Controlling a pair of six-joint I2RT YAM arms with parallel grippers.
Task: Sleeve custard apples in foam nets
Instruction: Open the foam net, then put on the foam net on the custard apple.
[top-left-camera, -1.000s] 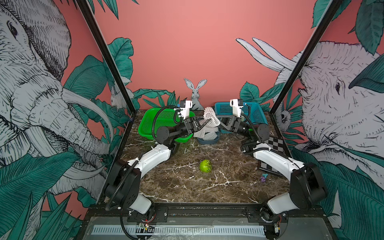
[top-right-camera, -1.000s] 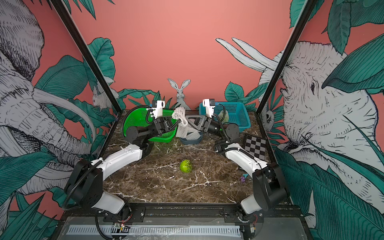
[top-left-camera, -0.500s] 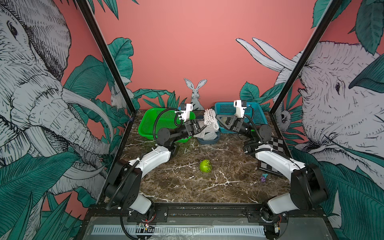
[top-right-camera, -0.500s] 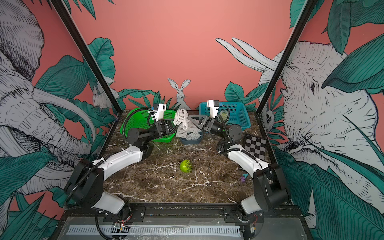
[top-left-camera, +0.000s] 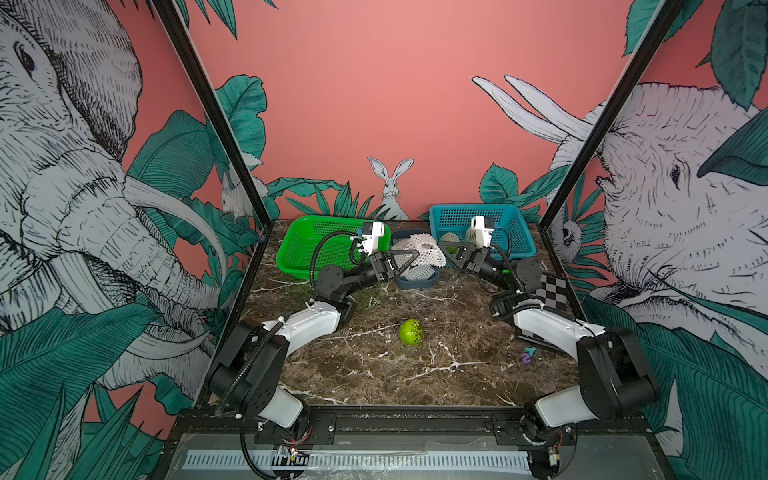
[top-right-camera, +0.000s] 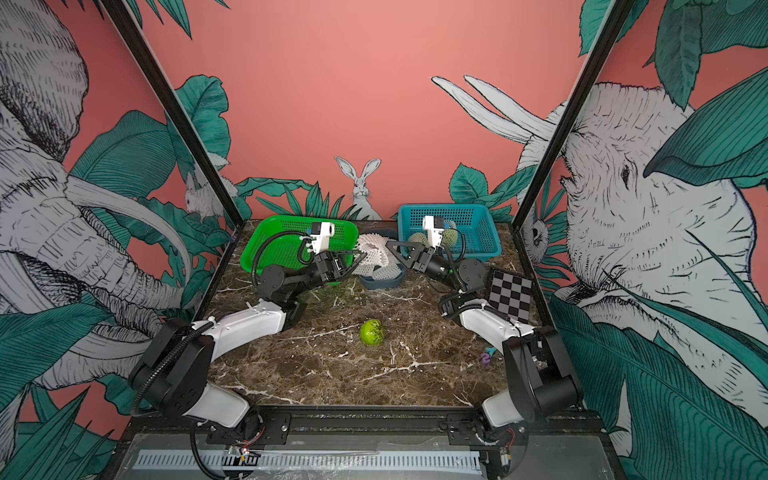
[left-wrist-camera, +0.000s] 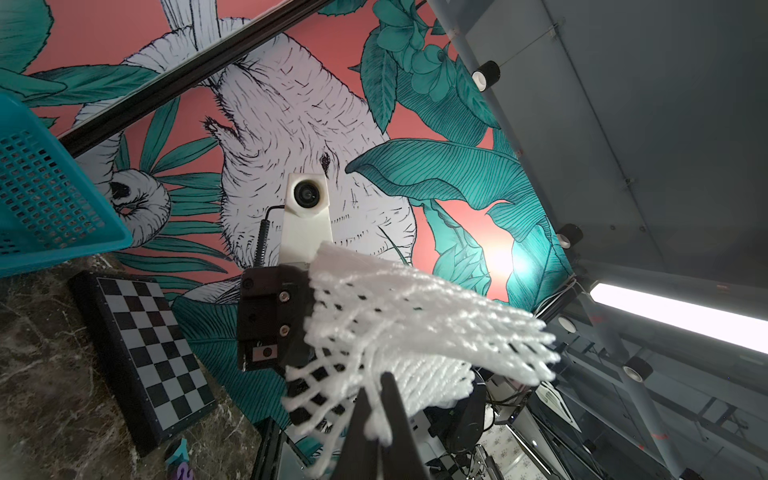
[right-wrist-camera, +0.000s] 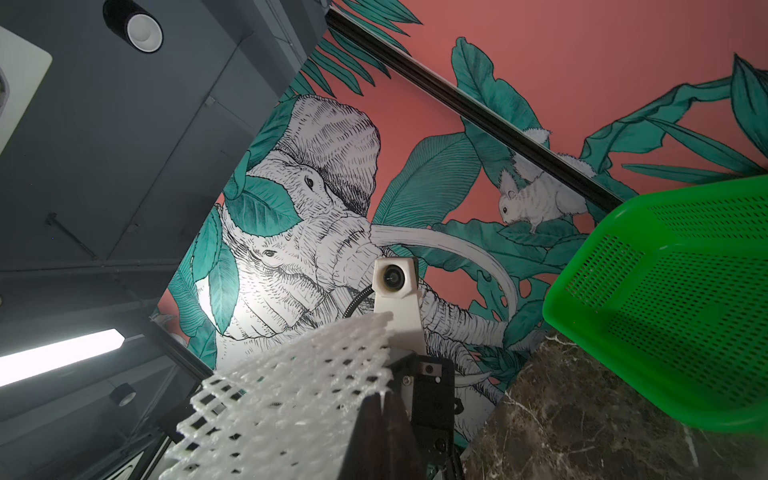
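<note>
Now we see the left fingers (left-wrist-camera: 399, 432) and right fingers (right-wrist-camera: 397, 440) clamped on one foam net (top-left-camera: 422, 251) over the tub (top-left-camera: 415, 284).

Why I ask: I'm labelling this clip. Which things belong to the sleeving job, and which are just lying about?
Job: foam net, pinched by left gripper and right gripper; spare nets in the grey tub; custard apple on the table; two fruits in the blue basket.
Lying about: checkerboard; small purple piece; green basket.

Marble table (top-left-camera: 374, 374); on it: custard apple (top-left-camera: 411, 331); green basket (top-left-camera: 299, 249); blue basket (top-left-camera: 457, 216); tub (top-left-camera: 415, 283); checkerboard (top-left-camera: 555, 291)
</note>
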